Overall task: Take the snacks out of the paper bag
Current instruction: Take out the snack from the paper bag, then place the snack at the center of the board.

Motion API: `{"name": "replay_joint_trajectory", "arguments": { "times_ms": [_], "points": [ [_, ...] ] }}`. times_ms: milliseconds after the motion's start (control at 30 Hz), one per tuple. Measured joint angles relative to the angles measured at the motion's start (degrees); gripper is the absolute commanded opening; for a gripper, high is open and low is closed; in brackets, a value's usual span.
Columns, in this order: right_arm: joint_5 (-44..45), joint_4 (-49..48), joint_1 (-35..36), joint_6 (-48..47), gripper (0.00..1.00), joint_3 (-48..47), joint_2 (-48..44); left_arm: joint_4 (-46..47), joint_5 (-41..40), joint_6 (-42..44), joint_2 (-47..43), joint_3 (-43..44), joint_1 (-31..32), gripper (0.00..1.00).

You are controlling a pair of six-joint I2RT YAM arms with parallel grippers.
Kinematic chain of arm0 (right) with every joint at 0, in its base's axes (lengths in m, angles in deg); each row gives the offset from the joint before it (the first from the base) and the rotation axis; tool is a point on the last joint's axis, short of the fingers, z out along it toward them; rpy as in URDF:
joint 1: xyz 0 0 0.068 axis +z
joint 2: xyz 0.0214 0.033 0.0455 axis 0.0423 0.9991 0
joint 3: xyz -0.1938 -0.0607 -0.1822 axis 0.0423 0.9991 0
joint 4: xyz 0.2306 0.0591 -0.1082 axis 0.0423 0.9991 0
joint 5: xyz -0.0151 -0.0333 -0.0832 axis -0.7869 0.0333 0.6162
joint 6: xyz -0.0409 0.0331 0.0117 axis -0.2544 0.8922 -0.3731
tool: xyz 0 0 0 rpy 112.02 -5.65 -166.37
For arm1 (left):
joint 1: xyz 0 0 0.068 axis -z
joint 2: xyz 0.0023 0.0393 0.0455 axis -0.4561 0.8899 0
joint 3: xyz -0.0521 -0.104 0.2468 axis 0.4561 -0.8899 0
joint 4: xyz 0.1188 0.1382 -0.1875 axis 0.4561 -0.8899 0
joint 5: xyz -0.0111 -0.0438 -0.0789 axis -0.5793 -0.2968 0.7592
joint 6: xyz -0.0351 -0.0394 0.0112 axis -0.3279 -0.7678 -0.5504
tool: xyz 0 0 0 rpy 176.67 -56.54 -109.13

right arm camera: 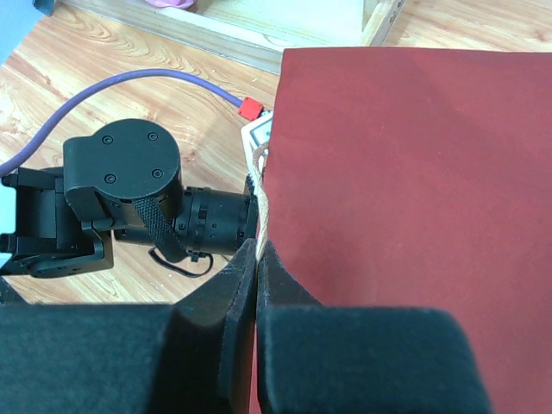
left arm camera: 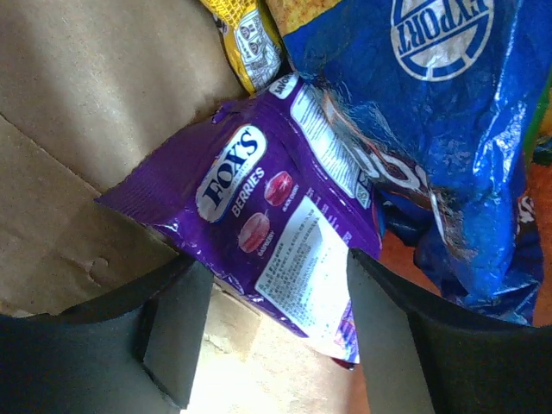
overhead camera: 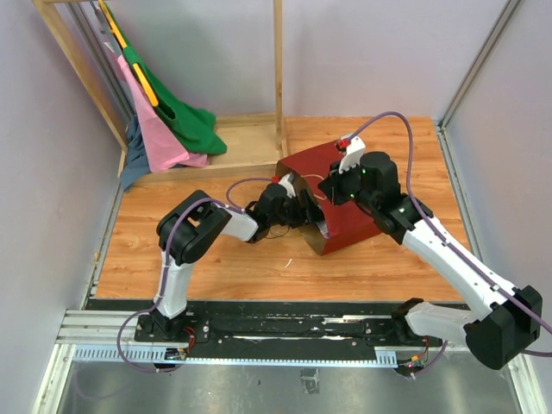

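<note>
Presently, left fingers (left arm camera: pixel 172 341): spread, one on each side of the lower corner of the purple glossy foil packet (left arm camera: pixel 259 207), not closed on it.
Right fingers (right arm camera: pixel 302 345): pressed together, pinching the thin pale string handle of the dark red rectangular paper bag (right arm camera: pixel 414 198).
Snacks: all inside the bag, which seems to lie on its side right of centre on the wooden bench (overhead camera: pixel 198 276), mouth toward the left.
Layout inside: purple packet mid-frame on the brown kraft inner wall (left arm camera: pixel 86 103); large crinkled blue chip bag (left arm camera: pixel 448 129) overlaps it at upper right; small yellow packet (left arm camera: pixel 246 34) at top centre.
Risk, slip: only a corner sits between the fingers, so slick film could slide out of a shallow pinch.
Risk, drag: the blue bag rests on the purple packet's edge and could be pulled along or jam at the mouth.
Risk, bag: if the string handle escapes the right pinch, the mouth may sag onto the left arm.
Writing: "FOX'S" and "BERRIES" on purple; "EXPORT", upside down, on blue; fine print unreadable.
</note>
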Motion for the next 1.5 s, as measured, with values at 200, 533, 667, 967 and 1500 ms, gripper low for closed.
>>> {"name": "replay_joint_trajectory", "arguments": {
  "times_ms": [200, 533, 667, 967, 1500],
  "points": [
    [0.0, -0.8, -1.5, 0.0, 0.01, 1.5, -1.3, -1.5, -0.7, 0.6, 1.2, 0.8, 0.4, 0.21],
    [-1.4, -1.6, -3.4, 0.0, 0.01, 2.2, -1.9, -8.2, -3.6, 5.1, -1.8, 2.2, 0.6, 0.0],
    [-2.1, -1.7, -4.2, 0.0, 0.01, 2.2, -2.0, -12.1, -5.2, 8.2, -6.0, 2.3, 0.6, 0.01],
    [-2.4, -2.1, -4.5, 0.0, 0.01, 2.2, -2.2, -20.6, -7.8, 14.3, -13.2, 2.3, 0.3, 0.01],
    [-2.6, -2.1, -4.5, 0.0, 0.01, 2.2, -2.9, -30.9, -13.5, 21.3, -35.5, -4.3, -6.3, 0.01]
  ]
}}
